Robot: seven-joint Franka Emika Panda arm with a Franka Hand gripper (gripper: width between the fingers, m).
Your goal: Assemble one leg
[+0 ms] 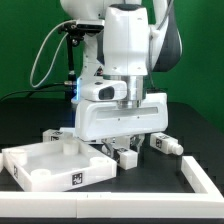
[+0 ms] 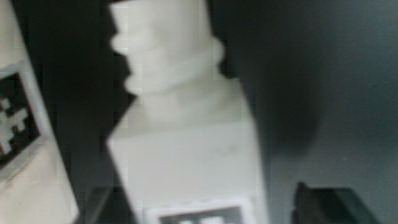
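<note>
A white leg (image 2: pixel 178 130) with a threaded end and a black-and-white tag lies on the black table, between my fingers in the wrist view. My gripper (image 2: pixel 231 205) is open. One dark finger (image 2: pixel 111 205) is close beside the leg and the other (image 2: pixel 350 205) stands apart from it with a dark gap. In the exterior view my gripper (image 1: pixel 121 148) is low over the table, just behind the tabletop, with this leg (image 1: pixel 126 156) showing under it.
The large white tray-like tabletop (image 1: pixel 40 175) lies at the exterior view's front left. Another leg (image 1: pixel 162 144) lies at the right, and one (image 1: pixel 52 137) at the left behind the tabletop. A long white bar (image 1: pixel 203 178) runs along the front. A tagged white part (image 2: pixel 18 120) lies beside the leg.
</note>
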